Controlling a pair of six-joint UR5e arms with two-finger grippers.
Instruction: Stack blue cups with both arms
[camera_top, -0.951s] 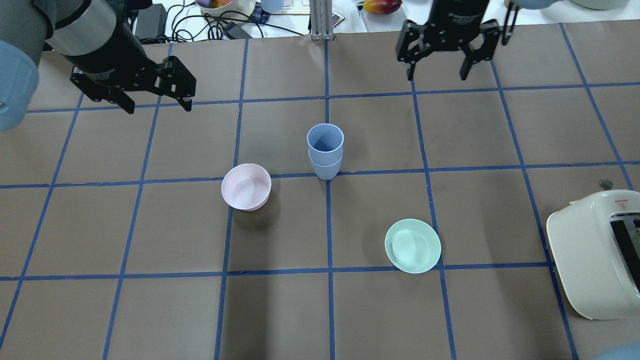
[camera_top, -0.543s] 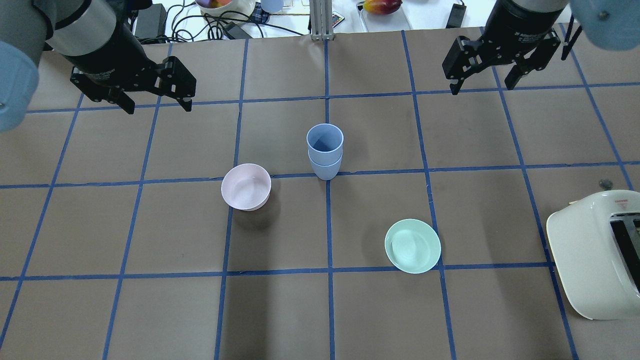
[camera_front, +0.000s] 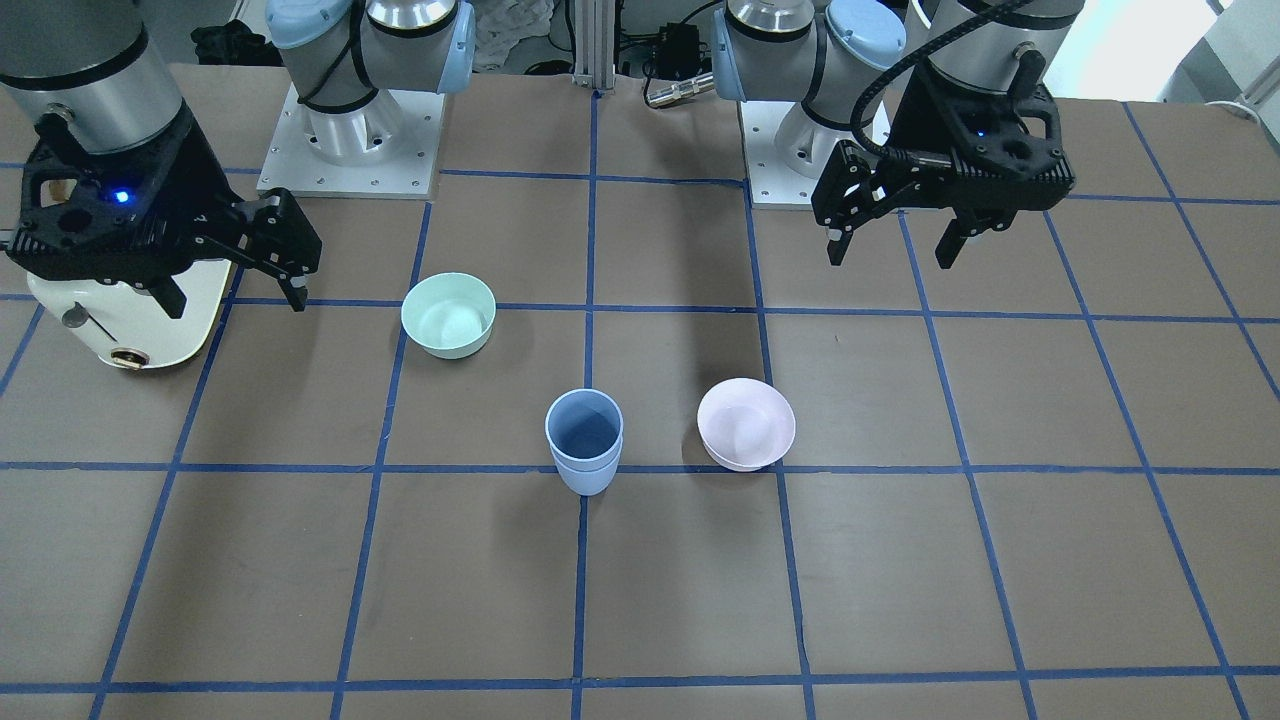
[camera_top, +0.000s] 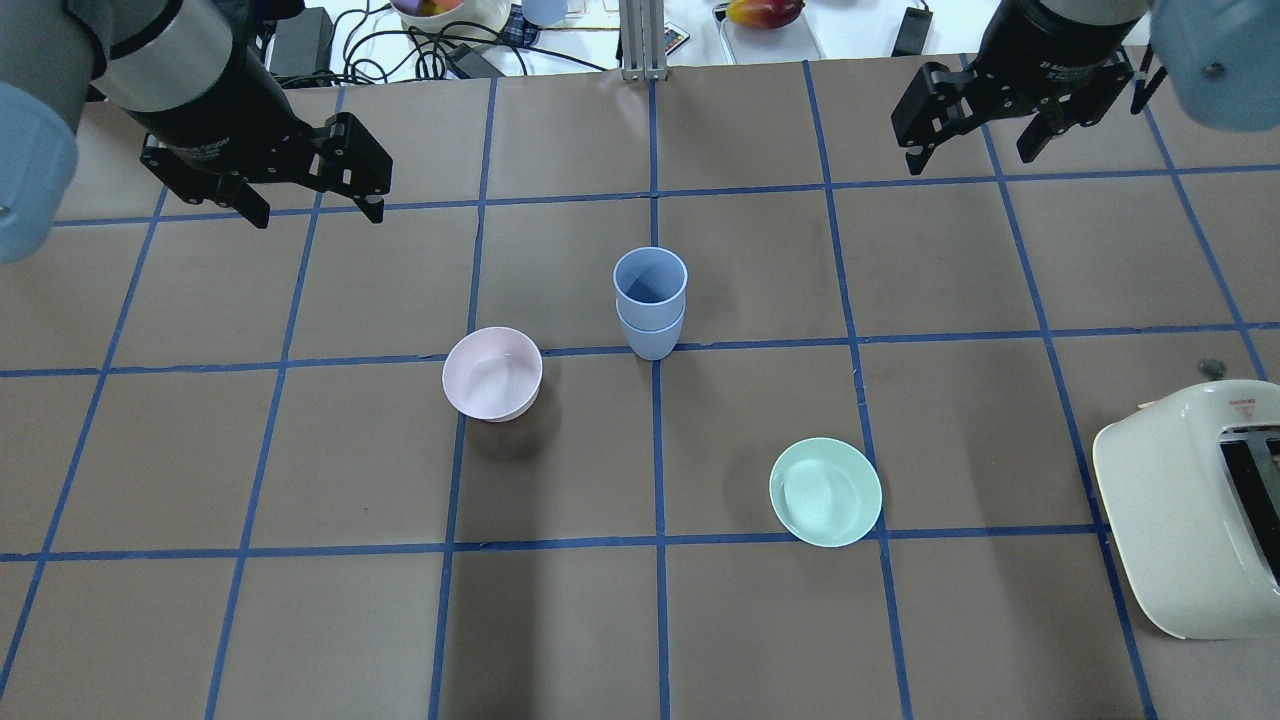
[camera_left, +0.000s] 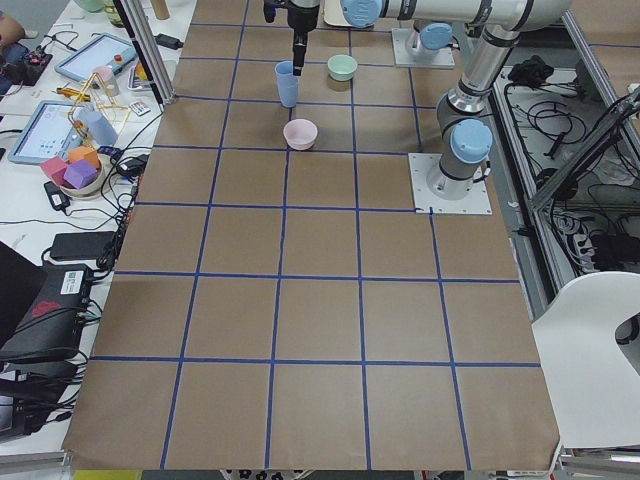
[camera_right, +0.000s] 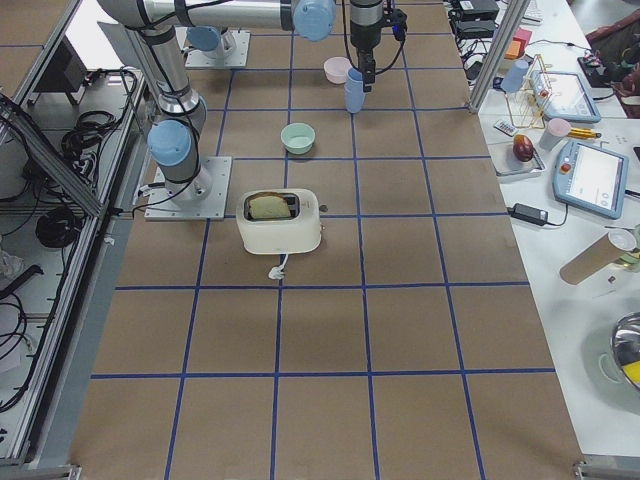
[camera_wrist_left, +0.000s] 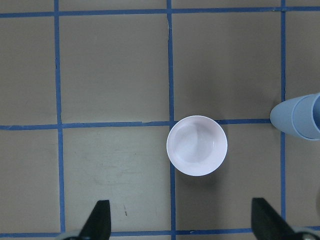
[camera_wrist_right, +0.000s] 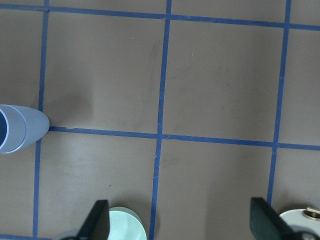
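The blue cups (camera_top: 650, 300) are looking like smooth matt plastic. The desk (camera_top: 300, 450) is wearing matt brown paper with blue tape lines (camera_top: 658, 450). The toaster (camera_top: 1170, 520) is showing glossy cream plastic.

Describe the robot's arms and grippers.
The left arm and right arm are silver-grey tubes with pale-blue joint caps. The left gripper and right gripper are black, two-fingered, each showing a blue light; a ribbed black cable runs to the left one.

The cups (camera_top: 650, 300) stand mid-table (camera_top: 250, 630), with open room above. A pink bowl (camera_top: 492, 373) crowds their left side. A green bowl (camera_top: 825, 491) sits nearer the robot on the right, and a toaster (camera_top: 1190, 510) blocks the right edge. Both hands, left (camera_top: 320, 215) and right (camera_top: 970, 160), hang well apart from everything.
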